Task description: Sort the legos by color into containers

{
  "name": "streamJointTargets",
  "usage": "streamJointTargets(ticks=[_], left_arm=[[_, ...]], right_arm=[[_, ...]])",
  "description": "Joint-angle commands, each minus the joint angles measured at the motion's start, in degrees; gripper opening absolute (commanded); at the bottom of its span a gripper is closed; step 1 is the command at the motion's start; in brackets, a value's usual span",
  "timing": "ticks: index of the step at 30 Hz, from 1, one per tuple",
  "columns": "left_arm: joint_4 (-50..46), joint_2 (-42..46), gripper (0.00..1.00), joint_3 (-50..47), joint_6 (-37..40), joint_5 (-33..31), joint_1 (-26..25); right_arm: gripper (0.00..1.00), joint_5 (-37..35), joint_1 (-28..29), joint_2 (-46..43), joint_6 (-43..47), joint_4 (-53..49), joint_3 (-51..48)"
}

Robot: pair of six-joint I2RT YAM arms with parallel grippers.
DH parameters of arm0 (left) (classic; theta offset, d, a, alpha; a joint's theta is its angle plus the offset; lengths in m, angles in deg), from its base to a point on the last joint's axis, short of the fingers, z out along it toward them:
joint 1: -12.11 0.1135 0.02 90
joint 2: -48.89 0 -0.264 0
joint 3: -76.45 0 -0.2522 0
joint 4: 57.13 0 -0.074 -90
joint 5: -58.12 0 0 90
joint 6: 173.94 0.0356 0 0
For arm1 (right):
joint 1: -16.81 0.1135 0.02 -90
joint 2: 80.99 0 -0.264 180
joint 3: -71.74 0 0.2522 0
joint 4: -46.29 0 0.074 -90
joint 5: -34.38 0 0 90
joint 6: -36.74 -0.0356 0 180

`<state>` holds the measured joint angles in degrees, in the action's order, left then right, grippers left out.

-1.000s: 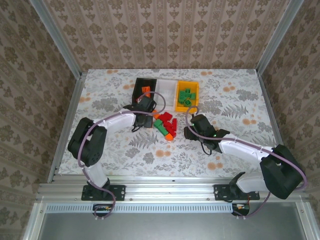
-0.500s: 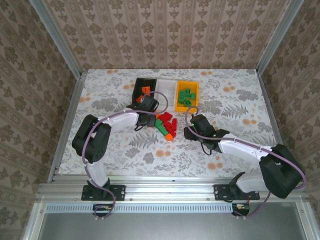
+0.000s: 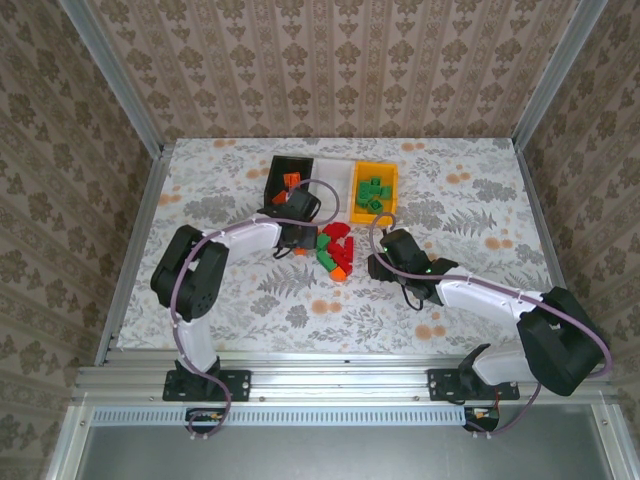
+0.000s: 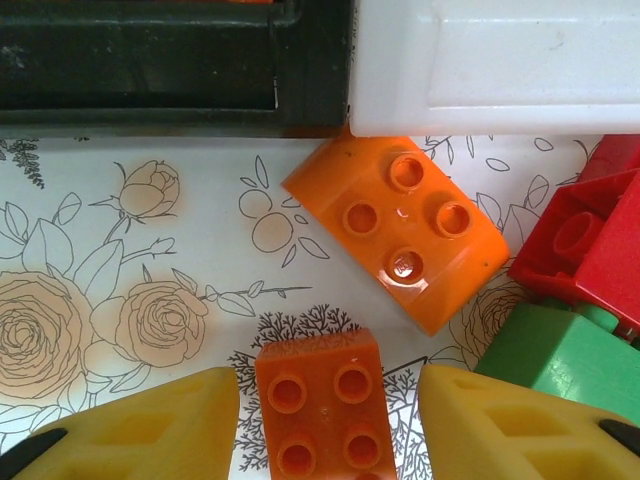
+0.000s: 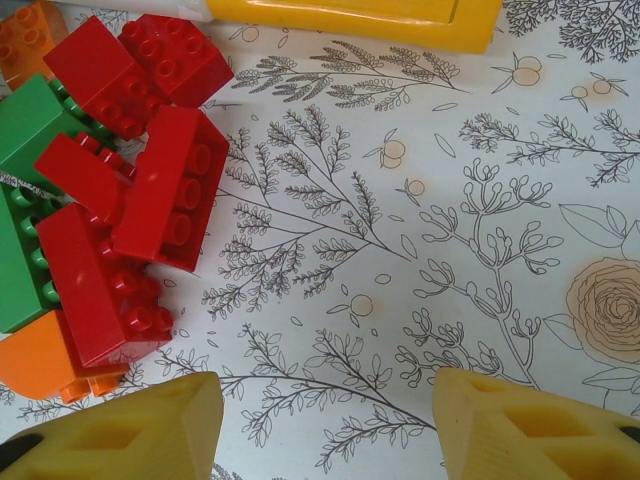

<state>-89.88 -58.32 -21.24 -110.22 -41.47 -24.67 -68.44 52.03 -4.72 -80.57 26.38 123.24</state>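
The flowered table (image 3: 220, 290) carries three bins in a row. The white bin (image 3: 335, 178) sits in the middle, with the black bin (image 3: 274, 172) touching its left side and the yellow-orange bin (image 3: 375, 167) on its right. The unsorted legos (image 3: 335, 250) are heaped just in front of the white bin.

The right gripper (image 5: 322, 392) hangs in front of the white bin and to its right, jaws wide over bare cloth with nothing between them. The left gripper (image 4: 328, 395), in front of the seam between the white and black bins, straddles a small orange brick (image 4: 320, 405). Its jaws are apart, with a sliver of cloth showing on each side.

That brick lies nearer one finger, so I'd worry a squeeze twists it or lets it skid. The other finger (image 4: 500, 420) is close to a green brick (image 4: 560, 360) and may nudge it. A bigger orange brick (image 4: 400, 235) leans against the white bin's corner, right in the lifting path. With both arms at one heap, they could also bump.
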Motion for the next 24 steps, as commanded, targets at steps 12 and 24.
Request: streamJointTargets(ticks=[12, 24], left_arm=[[3.7, 3.9, 0.54, -10.0, -1.9, 1.0, -0.5], [6.2, 0.9, 0.46, -6.9, 1.6, -0.1, 1.3]], right_arm=[[0.59, -0.3, 0.5, 0.3, 0.5, 0.1, 0.6], [0.59, -0.7, 0.5, 0.4, 0.6, 0.1, 0.6]])
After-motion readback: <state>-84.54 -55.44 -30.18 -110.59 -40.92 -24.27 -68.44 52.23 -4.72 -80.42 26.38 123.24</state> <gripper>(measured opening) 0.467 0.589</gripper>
